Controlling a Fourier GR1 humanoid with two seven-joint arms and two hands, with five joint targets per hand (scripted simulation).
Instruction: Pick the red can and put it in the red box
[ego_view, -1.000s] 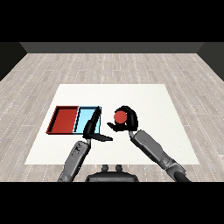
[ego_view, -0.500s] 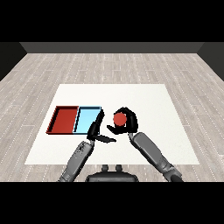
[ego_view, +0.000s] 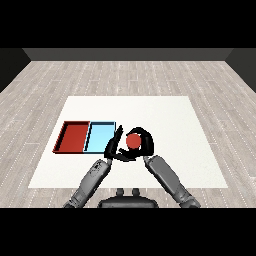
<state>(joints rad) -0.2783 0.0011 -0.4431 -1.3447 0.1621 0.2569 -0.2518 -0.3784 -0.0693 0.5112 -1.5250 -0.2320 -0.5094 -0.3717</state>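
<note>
The red can (ego_view: 133, 142) is held in the right hand (ego_view: 142, 145), whose black fingers and thumb are curled round it; only the can's red top is seen between them. Can and hand are seen over the white table (ego_view: 165, 115), just right of the light blue tray (ego_view: 99, 137), not over either tray. Whether the can is lifted off the table or resting on it cannot be told from this view. The right forearm (ego_view: 167, 177) is seen coming in from the lower right, angled up and left toward the can.

The left hand (ego_view: 114, 146) is held with its fingers straight and close together, pointing up and away, nothing gripped. It is placed just beside the right edge of the light blue tray, between that tray and the can, very near the right hand's thumb; contact between the two hands cannot be told. The left forearm (ego_view: 92, 181) is seen rising from the lower left.

The red tray (ego_view: 74, 137) is laid touching the light blue tray's left side, both flat on the table's left half. Nothing is seen inside either tray. A grey plank floor (ego_view: 128, 75) is visible beyond the table
</note>
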